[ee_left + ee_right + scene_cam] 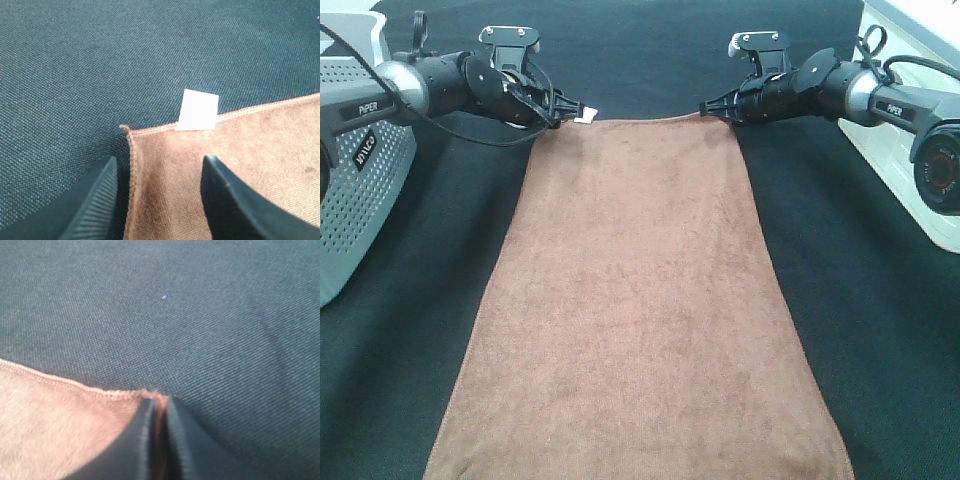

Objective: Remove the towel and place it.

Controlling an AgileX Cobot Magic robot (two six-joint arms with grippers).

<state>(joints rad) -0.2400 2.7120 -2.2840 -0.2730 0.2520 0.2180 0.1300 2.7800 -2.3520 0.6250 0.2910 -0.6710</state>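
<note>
Towel status: large rectangular brown fuzzy microfibre towel (640, 310) lies flat and spread lengthwise down the middle of the desk (880, 330), on the black woven table cloth (410, 380). Its near end runs out of the bottom of the exterior high view; its far edge sits level with both end effectors.

Left end effector (159, 197): fingers spread apart, nothing held. Left wrist view shows the two dark ribbed fingers (92, 205) straddling the towel's far-left corner, one over bare cloth just outside the stitched hem, the other over the pile. Small white square tag (198, 110) sticks out from the hem at that corner and lies on the black cloth; also visible in the exterior view (585, 115) right at the end effector tip.

Right end effector (160, 440): fingers pinched nearly together on the towel's far-right corner, a thin strip of brown fabric caught between them. In the exterior view its tip (705, 106) meets that corner.

Corner at the right end effector looks slightly pulled up; cannot tell whether it is clear of the cloth.

Grey perforated plastic basket (360, 190) sits at the desk's left edge, well apart from the towel. White box-like object (910, 150) sits at the right edge behind the right arm.
</note>
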